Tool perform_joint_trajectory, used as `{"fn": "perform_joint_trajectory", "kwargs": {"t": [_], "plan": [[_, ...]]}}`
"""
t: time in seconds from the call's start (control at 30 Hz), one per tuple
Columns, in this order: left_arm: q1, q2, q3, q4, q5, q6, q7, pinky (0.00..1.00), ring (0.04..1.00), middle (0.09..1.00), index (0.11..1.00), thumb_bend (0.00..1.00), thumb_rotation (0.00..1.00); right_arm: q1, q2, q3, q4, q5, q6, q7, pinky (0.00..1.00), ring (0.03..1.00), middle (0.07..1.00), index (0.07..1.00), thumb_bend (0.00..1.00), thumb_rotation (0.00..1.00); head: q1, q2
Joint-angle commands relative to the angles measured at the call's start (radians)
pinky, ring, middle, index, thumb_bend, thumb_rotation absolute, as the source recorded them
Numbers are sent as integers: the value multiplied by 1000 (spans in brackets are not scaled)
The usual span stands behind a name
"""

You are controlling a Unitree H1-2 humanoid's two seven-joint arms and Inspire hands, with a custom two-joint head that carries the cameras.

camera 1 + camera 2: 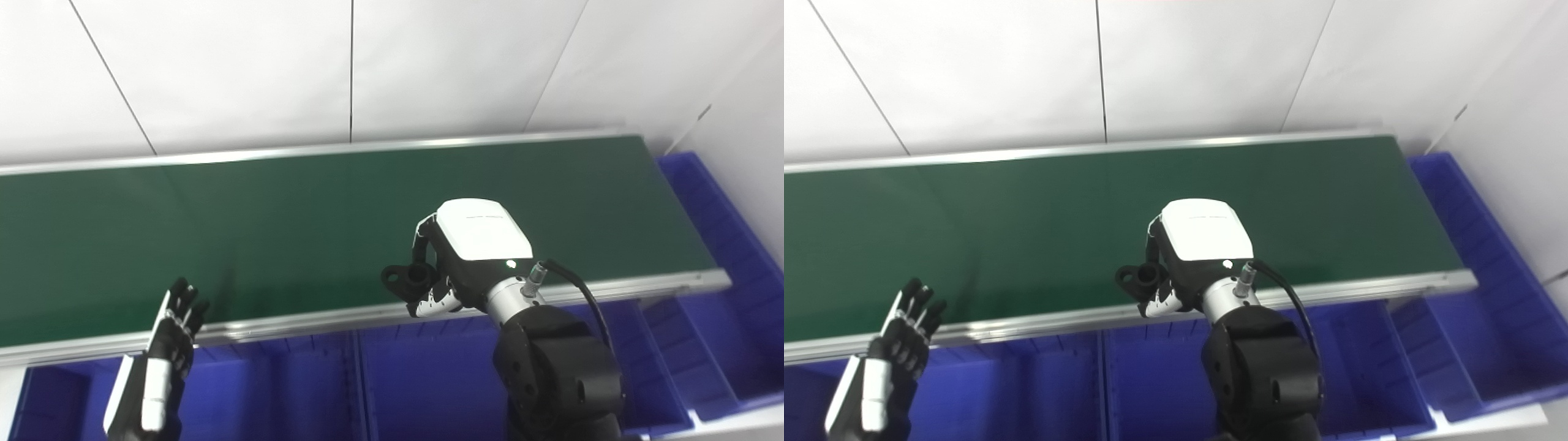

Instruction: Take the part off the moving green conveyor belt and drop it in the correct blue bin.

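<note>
Gripping the black part [409, 277] in my right hand [471, 257], fingers curled around it, thumb and fingertips pinching it from the right so its ring-shaped end sticks out to the left. That hand sits over the near edge of the green conveyor belt [275, 226], and the part hangs just above the silver rail [294, 324] that runs along that near edge, clear of the belt surface as far as I can tell. My white hand-back faces up at the cameras, with a small green light showing near the wrist, and a black cable [579, 288] loops out from the wrist connector and back along my forearm. Below the rail, along the belt's near side, a row of blue bins [422, 380] stands side by side; my right forearm crosses over the middle ones. Another blue bin [729, 245] lies along the belt's right end. Over by the near left stretch of the belt, my left hand [177, 324] is raised with its fingers straight and spread, holding nothing, its fingertips reaching past the rail, over the green belt. Beyond the belt's far edge, white wall panels [245, 67] rise behind everything.
</note>
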Motion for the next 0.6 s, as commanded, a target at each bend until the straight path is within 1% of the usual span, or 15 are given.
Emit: {"fn": "perform_joint_trajectory", "kwargs": {"t": [0.0,0.03,0.13,0.23,0.33,0.43,0.5,0.53,0.57], "plan": [[-19,21,11,-42,-17,11,-19,1000,953,983,1000,591,963,65,100,19,-32,-29,-50,-56,118,192,303,489,514,133,-6,4],[-25,24,15,-48,-17,21,-21,1000,952,982,1000,593,963,82,110,27,-32,-40,-57,-63,124,201,315,489,514,133,-13,13],[-35,25,22,-61,-21,46,-25,1000,950,977,1000,601,958,121,129,45,-32,-68,-63,-79,139,215,330,490,512,136,-18,21],[-47,24,23,-70,-34,75,-28,1000,946,975,1000,610,936,175,134,48,-32,-71,-44,-96,166,240,355,491,511,138,-28,25],[-59,32,21,-67,-26,81,-34,1000,946,977,1000,610,934,195,140,43,-32,-79,-39,-86,172,249,360,490,510,137,-30,29],[-67,36,19,-65,-14,89,-34,1000,948,979,1000,623,941,215,142,49,-32,-76,-42,-93,199,283,386,489,511,134,-28,28],[-73,36,18,-62,-8,92,-37,1000,947,978,1000,626,942,238,151,61,-32,-74,-42,-108,195,278,380,488,511,132,-25,28],[-76,34,17,-61,-6,93,-37,1000,946,978,1000,630,943,262,160,72,-32,-72,-45,-120,197,280,435,486,520,54,-20,30],[-79,33,16,-60,-4,93,-37,1000,941,977,1000,619,943,280,168,80,-32,-71,-49,-130,197,278,458,486,524,23,-20,30]]}}
